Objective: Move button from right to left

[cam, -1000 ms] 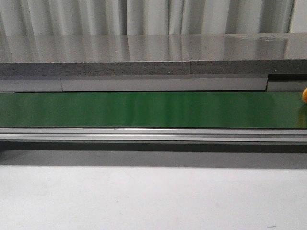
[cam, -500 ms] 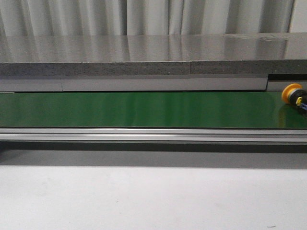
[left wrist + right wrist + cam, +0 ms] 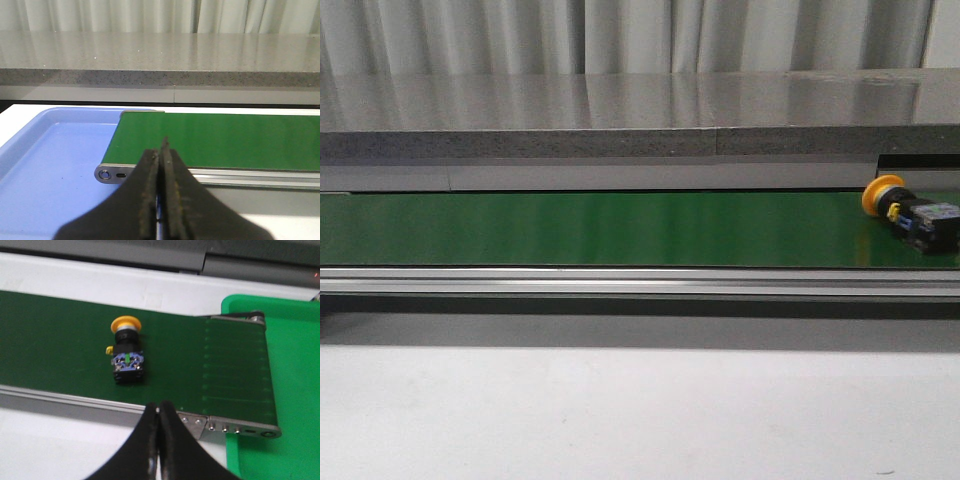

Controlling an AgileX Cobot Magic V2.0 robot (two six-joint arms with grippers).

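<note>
Apparently unlabelled, the button point(image 3: 910, 212) lies sideways on the green belt point(image 3: 620, 228).

Pale curtains point(image 3: 620, 35) behind grey counter point(image 3: 620, 105) (glossy top).

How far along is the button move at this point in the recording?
Barely begun. Done: nothing visible beyond the button lying on its side on the green belt at its right end. In hand: nothing; the left end effector and right end effector are both shut and empty. Left: the whole trip to the belt's left end by the blue tray.
</note>
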